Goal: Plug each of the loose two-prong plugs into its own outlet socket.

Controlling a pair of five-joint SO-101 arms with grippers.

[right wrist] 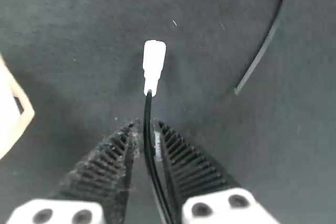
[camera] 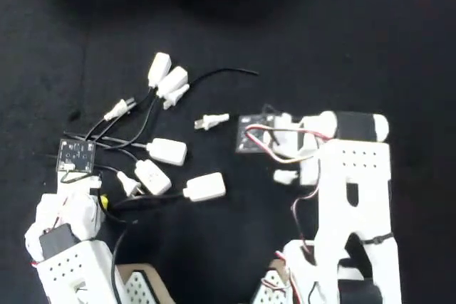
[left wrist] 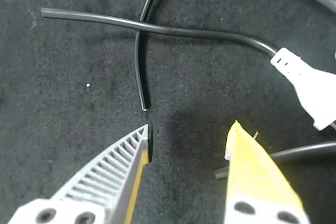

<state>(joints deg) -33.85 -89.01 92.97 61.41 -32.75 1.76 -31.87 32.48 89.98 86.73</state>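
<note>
The right gripper [right wrist: 146,125] is clamping down on the black cord [right wrist: 148,106] of a two-prong plug [right wrist: 154,65], gripping just behind the white body. The plug is sitting out near the middle of the table [camera: 356,48]. The left gripper [left wrist: 189,128] is hanging partly open (nothing in it) over the near left corner. A loose cable end [left wrist: 140,82] is lying just past its tips, and a white two-prong plug [left wrist: 307,90] is lying off to one side.
</note>
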